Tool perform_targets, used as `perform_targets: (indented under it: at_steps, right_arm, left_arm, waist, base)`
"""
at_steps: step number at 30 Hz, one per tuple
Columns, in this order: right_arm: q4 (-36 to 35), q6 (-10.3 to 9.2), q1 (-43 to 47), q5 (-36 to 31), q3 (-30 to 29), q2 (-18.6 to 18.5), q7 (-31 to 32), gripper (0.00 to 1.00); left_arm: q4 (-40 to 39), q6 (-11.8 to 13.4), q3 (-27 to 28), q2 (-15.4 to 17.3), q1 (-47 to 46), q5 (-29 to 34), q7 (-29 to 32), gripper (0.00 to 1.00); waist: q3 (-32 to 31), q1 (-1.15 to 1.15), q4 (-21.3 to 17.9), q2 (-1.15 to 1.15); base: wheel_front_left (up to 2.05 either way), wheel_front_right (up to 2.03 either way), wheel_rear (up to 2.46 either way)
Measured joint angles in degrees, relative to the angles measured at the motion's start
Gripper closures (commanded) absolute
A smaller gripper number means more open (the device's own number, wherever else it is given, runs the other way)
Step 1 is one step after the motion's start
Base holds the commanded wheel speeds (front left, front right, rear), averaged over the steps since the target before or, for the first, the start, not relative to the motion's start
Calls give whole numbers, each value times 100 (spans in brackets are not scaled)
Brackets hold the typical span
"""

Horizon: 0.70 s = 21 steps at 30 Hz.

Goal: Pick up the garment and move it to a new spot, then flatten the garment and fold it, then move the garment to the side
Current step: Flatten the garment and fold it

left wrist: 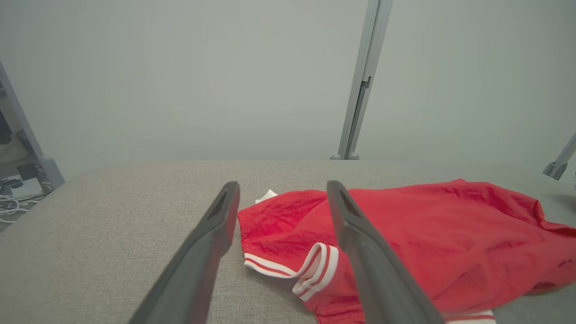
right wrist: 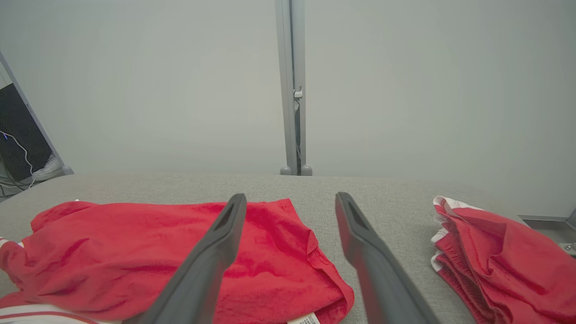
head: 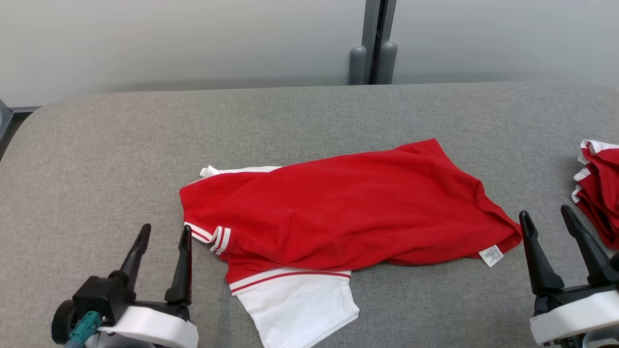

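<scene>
- While the garment lies spread but rumpled on the grey fabric-covered bench, it occupies the middle of the surface, somewhat closer to the near edge than to the far one.
- Garment: red, with white striped trim; a white panel extends from under it toward the near edge.
- Care label: a white tag at the garment's right end, resting on the bench.
- Left gripper: by the near edge, just beside the striped cuff at the garment's left end. The fingers stand wide apart with nothing between them.
- Right gripper: by the near edge, just beside the garment's right end. The fingers are likewise spread wide and hold nothing.
- Stack of red garments: folded, with white trim, at the bench's right edge, apart from the garment; the right gripper stands between the two.
- Grey post: upright behind the far edge, against a pale wall.
</scene>
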Motion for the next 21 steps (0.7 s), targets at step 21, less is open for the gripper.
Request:
perform_targets:
  at_steps: [21]
  right_arm:
    - [67, 0, 10, 62, 141, 90, -55, 0]
  left_arm:
    - [398, -603, -1132, -299, 714, -1122, 2228, 0]
  waist:
    - [354, 0, 39, 0]
  base:
    - [0, 0, 0]
